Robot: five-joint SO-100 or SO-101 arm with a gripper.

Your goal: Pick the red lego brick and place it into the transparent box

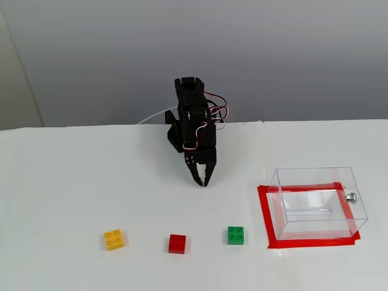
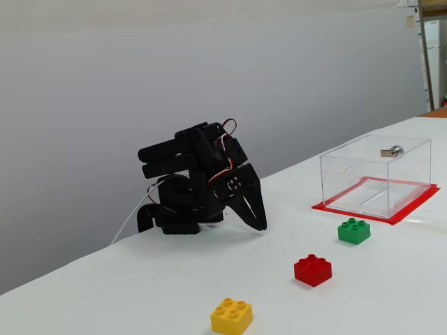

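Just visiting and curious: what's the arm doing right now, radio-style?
Gripper shut, empty, folded low near its base. Red brick on table, untouched, between yellow and green. Box empty. Path clear.

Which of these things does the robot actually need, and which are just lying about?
Needed: red lego brick, transparent box, gripper.
Lying about: yellow brick, green brick.

Three lego bricks: one red lego brick [image 1: 177, 244], one yellow brick [image 1: 114, 239], one green brick [image 1: 236, 235]. One transparent box [image 1: 315, 182].
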